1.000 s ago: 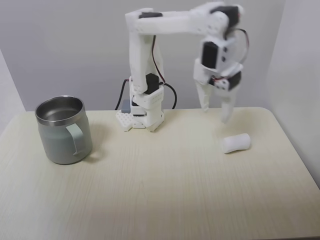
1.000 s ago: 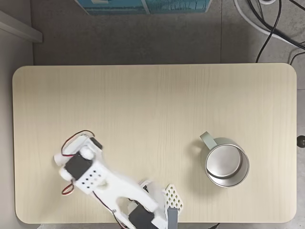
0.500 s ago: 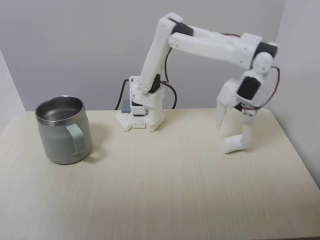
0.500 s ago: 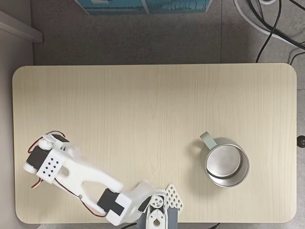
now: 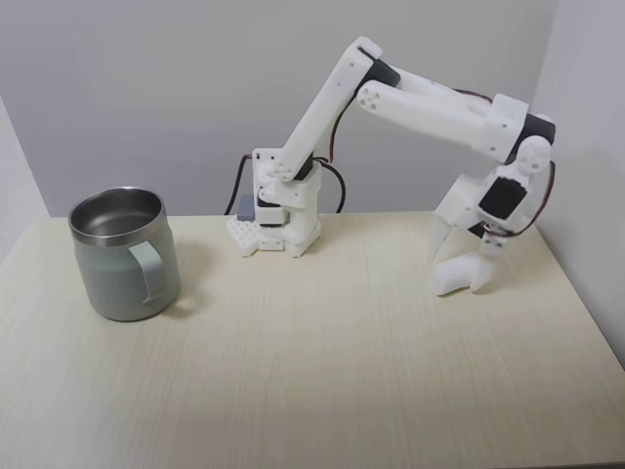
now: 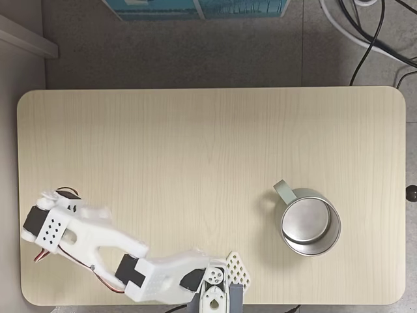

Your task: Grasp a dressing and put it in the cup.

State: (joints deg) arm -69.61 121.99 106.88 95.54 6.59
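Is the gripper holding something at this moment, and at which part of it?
It cannot be told. The gripper is low over the dressing on the table, one finger on each side, but a closed grasp is not visible.

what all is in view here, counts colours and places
small white soft roll of dressing: one, white, on the table at the right in the front fixed view, between the end effector's fingers
pale grey-green mug with steel interior: one, grey-green, table's left in that view, empty
light wooden table: one, pale wood
cables: several, black and white, on the floor beyond the table
teal box: one, at the top edge
robot arm: one, white
end effector: one, white, down at the dressing
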